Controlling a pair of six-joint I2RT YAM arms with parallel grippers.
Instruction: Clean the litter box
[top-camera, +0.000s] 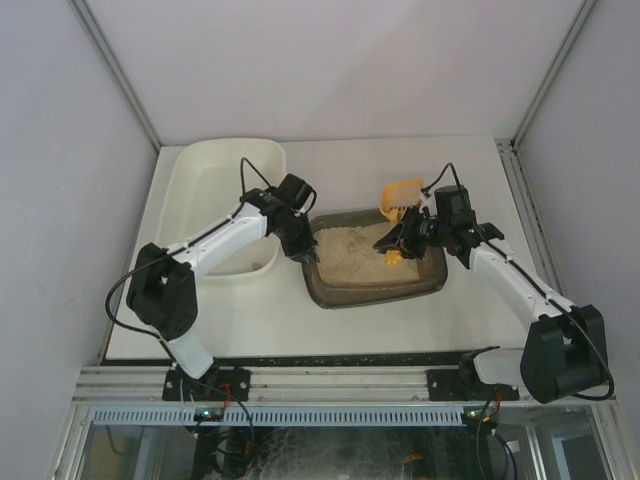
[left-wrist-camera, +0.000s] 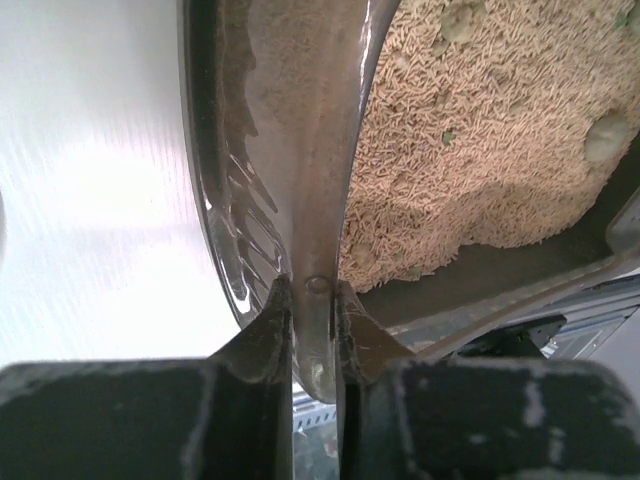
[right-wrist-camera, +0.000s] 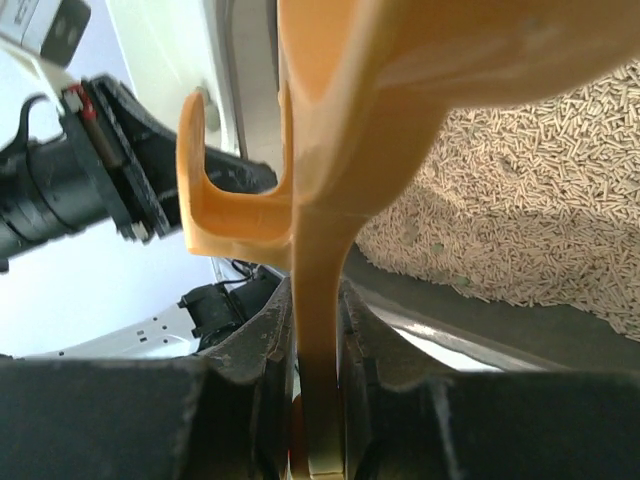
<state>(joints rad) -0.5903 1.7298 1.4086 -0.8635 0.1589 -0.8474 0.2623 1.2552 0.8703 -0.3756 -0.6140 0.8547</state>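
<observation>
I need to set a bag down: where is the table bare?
Bare table in front of the litter box, and behind it right of the white tub. Crowded between tub and box, where the left gripper clamps the rim.

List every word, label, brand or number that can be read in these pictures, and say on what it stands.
No text can be read.
A white label, upper left corner of the right wrist view: dark marks, cut off and too blurred to read.
The litter box, orange scoop, white tub: no print shows.

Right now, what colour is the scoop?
Orange; the scoop shows best in the right wrist view.
</observation>
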